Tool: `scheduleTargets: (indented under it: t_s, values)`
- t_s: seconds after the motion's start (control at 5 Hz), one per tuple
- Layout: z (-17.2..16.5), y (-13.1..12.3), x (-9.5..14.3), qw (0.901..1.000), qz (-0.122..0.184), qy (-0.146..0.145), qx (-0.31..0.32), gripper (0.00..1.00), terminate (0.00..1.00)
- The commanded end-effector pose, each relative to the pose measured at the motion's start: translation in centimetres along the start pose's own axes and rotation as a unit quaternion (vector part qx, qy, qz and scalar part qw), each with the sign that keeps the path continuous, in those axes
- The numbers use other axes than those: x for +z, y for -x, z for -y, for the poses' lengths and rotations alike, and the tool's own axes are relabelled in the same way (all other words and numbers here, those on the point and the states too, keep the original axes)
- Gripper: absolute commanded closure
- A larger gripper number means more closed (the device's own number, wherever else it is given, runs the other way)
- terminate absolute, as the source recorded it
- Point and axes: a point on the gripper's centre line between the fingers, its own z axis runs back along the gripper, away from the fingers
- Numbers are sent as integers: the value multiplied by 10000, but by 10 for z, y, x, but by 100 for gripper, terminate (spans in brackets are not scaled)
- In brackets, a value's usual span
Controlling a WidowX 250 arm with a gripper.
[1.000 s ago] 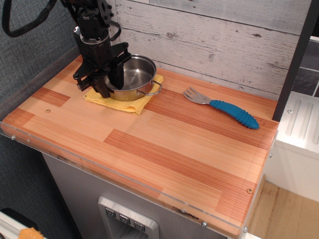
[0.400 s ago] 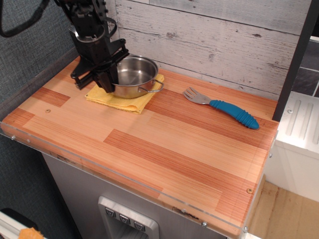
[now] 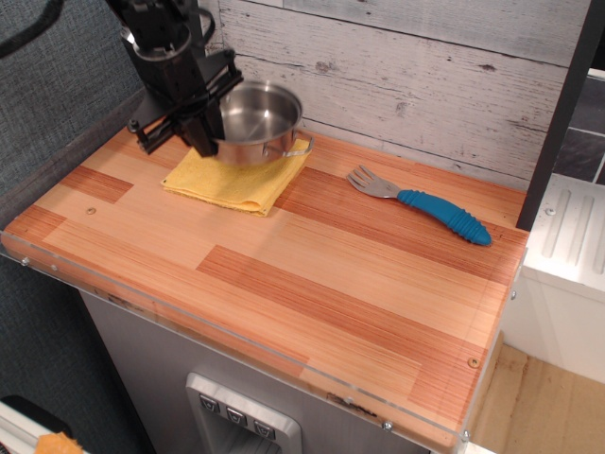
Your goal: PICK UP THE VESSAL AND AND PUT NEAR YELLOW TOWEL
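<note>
The vessal sits in the upper left of the frame, raised clear of the yellow towel and tilted slightly, with its open mouth facing up and toward the camera. Its left rim is in the claw: one dark finger shows on the outside of the pot wall at the left, and the claw is clamped on that rim. The pot body extends to the right of the claw. One thin wire loop handle projects from the pot's lower right side; the opposite handle is hidden behind the claw.

The arm enters from the top left corner of the frame and descends steeply, its black wrist housing directly above the claw, fingers pointing down toward the counter.

The yellow towel lies flat on the counter just below the pot, its upper part partly covered by pot and claw in this view.

A blue-handled fork lies on the counter to the right, well apart from the towel.
</note>
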Motion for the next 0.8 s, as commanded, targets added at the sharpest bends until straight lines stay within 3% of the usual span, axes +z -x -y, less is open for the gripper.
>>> scheduleTargets:
  t_s: [0.0, 0.2, 0.4, 0.6]
  values:
    - [2, 24, 44, 9967, 40, 7, -812, 100, 0]
    - [3, 44, 49, 9884, -214, -27, -1506, 100, 0]
    - [1, 80, 46, 9714, -718, -44, -2265, 100, 0]
    - [-1, 103, 42, 9594, -852, 87, -2686, 100, 0]
